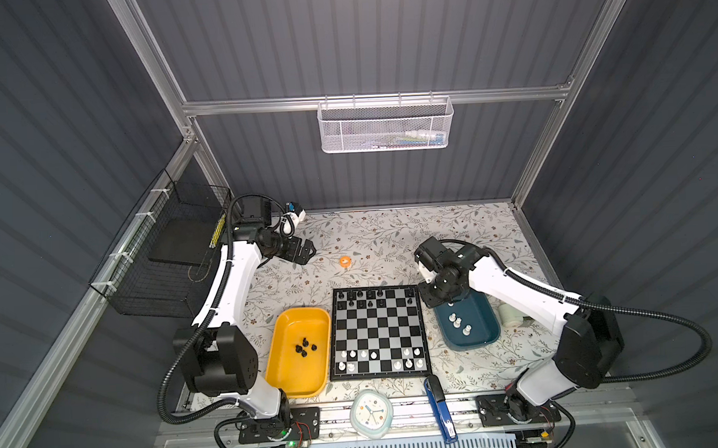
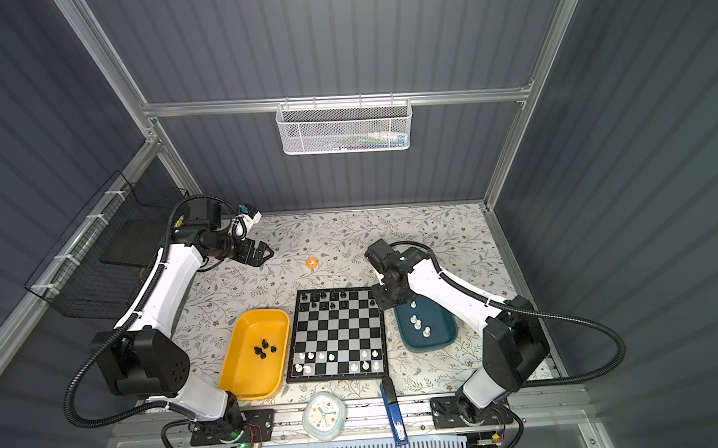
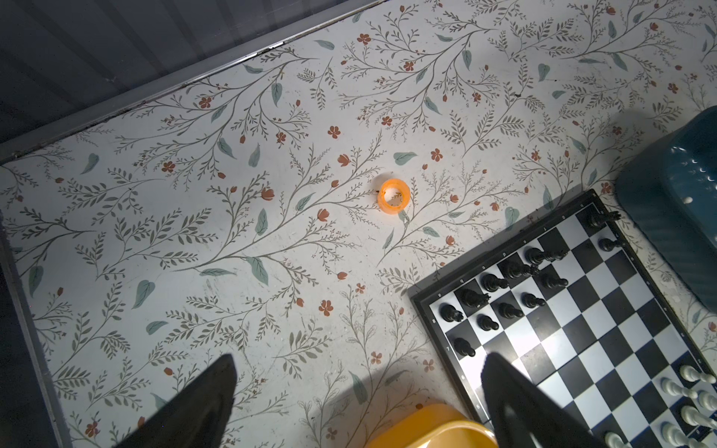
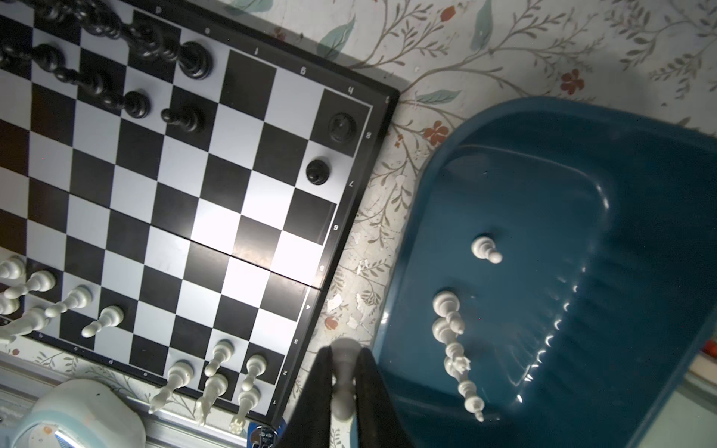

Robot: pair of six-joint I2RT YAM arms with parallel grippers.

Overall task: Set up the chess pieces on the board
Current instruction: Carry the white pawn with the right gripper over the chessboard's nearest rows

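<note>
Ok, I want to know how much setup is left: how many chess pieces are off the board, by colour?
Black pieces in the yellow tray: 4
White pieces in the teal tray: 4
White piece in the right end effector: 1
Total: 9

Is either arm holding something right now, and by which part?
Yes. The right end effector pinches a white chess piece by its sides, between both fingers. The left end effector is open and holds nothing.
</note>
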